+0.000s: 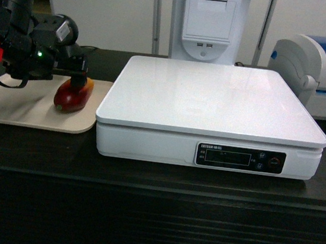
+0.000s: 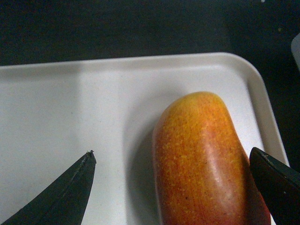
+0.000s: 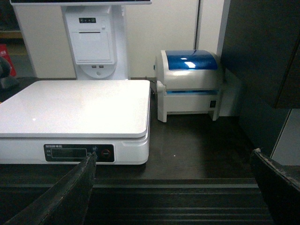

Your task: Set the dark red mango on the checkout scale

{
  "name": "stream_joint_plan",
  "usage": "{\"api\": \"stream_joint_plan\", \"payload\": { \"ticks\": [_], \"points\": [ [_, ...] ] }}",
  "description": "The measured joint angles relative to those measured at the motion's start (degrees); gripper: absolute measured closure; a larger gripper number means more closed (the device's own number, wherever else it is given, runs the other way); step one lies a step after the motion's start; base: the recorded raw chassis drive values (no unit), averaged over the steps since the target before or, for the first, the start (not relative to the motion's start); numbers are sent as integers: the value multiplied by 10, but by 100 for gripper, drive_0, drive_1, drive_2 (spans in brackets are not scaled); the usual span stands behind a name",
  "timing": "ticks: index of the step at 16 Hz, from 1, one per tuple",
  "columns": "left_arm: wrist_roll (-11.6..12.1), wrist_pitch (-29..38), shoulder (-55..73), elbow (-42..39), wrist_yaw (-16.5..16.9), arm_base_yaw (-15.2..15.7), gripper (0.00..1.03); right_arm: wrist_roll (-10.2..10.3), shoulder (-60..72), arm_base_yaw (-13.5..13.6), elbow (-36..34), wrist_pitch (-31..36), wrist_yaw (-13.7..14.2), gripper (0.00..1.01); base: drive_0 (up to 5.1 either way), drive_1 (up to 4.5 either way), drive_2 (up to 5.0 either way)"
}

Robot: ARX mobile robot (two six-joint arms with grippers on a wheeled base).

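Observation:
The dark red mango [image 1: 71,96] lies on a beige tray [image 1: 12,112] on the black checkout counter [image 1: 157,174], just left of the white scale [image 1: 212,98]. My left gripper [image 1: 75,80] is down over the mango. In the left wrist view the mango [image 2: 201,159] shows orange and red between the spread fingers of the left gripper [image 2: 172,151], much closer to the right finger [image 2: 276,183]; the gripper is open. My right gripper [image 3: 173,153] is open and holds nothing, hanging in front of the counter's ribbed panel [image 3: 178,206], with the scale [image 3: 75,108] ahead to its left. It is out of the head view.
A white kiosk with a receipt slot [image 1: 208,22] stands behind the scale. A white printer with a blue lid [image 1: 314,74] sits at the back right of the counter. The tray's raised rim [image 2: 262,93] runs close to the mango on the scale side.

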Motion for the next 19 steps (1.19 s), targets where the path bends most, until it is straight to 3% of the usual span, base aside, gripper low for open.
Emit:
{"api": "stream_joint_plan", "payload": {
  "ticks": [4,7,8,10,15,19],
  "points": [
    [-5,-11,19,12,16,-4,5,0,0,0,0,0,0,3,0,0,0],
    [10,-38,45,23,9,-4,5,0,0,0,0,0,0,3,0,0,0],
    [29,-40,47,30,8,-3,26,0,0,0,0,0,0,3,0,0,0],
    [35,-36,47,30,6,-3,41,0,0,0,0,0,0,3,0,0,0],
    [51,30,-40,-69,3,-16,42,0,0,0,0,0,0,3,0,0,0],
    [47,117,-215,-164,23,-78,42,0,0,0,0,0,0,3,0,0,0]
  ]
}}
